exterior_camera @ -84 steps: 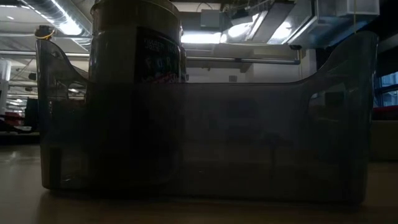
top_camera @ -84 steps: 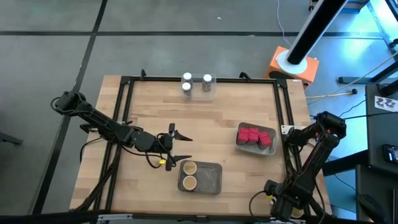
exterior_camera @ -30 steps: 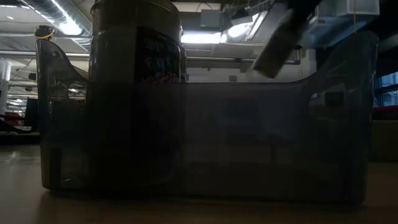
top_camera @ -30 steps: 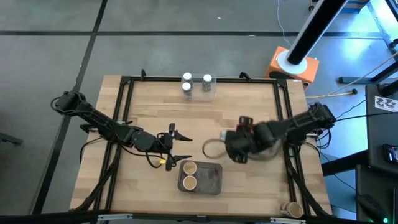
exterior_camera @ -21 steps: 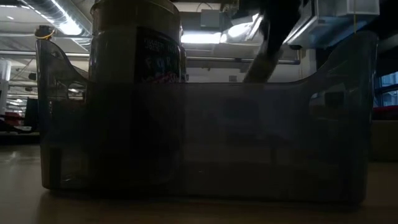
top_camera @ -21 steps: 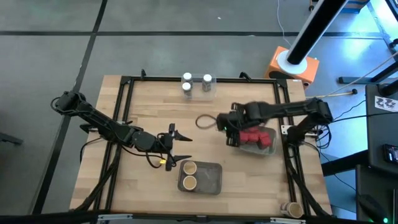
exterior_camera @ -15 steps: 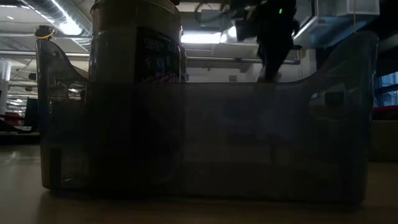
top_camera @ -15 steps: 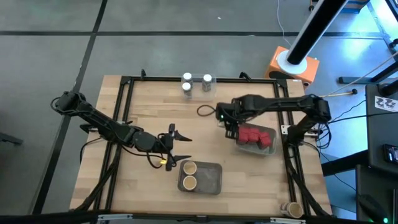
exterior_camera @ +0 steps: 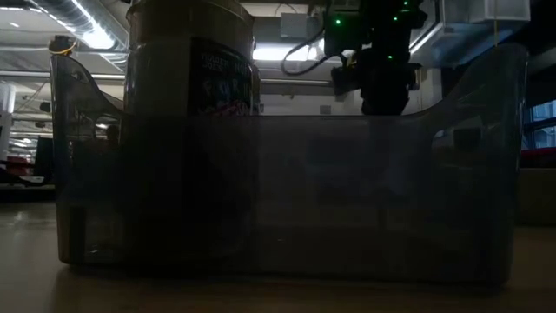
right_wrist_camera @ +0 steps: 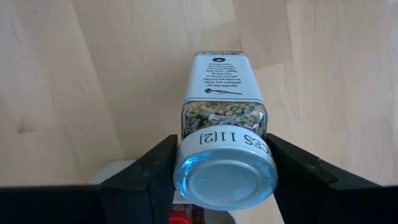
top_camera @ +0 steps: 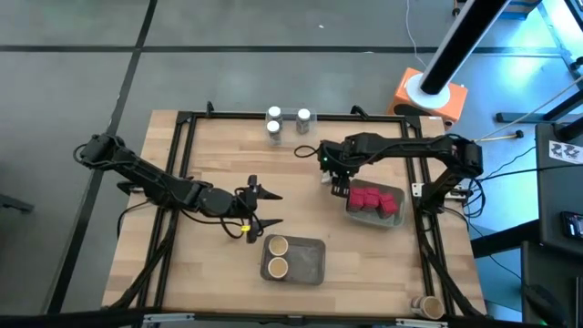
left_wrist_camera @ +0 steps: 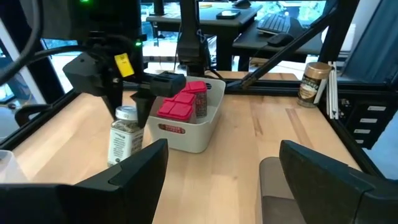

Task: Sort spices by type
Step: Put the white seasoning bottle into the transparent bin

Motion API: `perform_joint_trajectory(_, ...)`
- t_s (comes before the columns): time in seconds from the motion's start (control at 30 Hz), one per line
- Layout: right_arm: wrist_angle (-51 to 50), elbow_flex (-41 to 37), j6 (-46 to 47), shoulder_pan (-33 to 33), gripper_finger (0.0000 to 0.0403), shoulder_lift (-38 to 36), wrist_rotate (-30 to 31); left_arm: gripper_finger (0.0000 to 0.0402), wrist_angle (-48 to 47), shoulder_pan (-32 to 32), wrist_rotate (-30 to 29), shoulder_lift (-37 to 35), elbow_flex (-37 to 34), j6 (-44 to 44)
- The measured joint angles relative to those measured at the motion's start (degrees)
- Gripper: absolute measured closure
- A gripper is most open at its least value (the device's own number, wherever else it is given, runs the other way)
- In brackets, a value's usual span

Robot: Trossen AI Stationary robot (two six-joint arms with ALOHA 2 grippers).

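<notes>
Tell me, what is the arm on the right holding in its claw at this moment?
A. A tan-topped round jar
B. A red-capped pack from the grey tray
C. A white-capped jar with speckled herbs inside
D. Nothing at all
C: in the right wrist view the right gripper has a finger on each side of the white-capped jar, just under its cap, above the wooden table.
</notes>
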Motion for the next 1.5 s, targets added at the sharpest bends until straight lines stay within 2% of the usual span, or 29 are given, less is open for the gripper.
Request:
perform_joint_trajectory(0.53,-2.3,-0.9,-1.3,0.2,0.0196,0.4,-0.9,0.0109,-0.4,0.1,0.0,0.0,0.0,-1.2)
perform_joint_trajectory(1.3,-4.1,-0.8,1.7,0.2,0.0194,2.5,-2.9,0.0109,-1.6,0.3,0.0,0.0,0.0,-1.4)
perform_joint_trajectory(1.5,-6.1,1.5,2.1,0.2,0.0194,3.0,-3.3,0.0109,-1.8,0.3,0.0,0.0,0.0,-1.5)
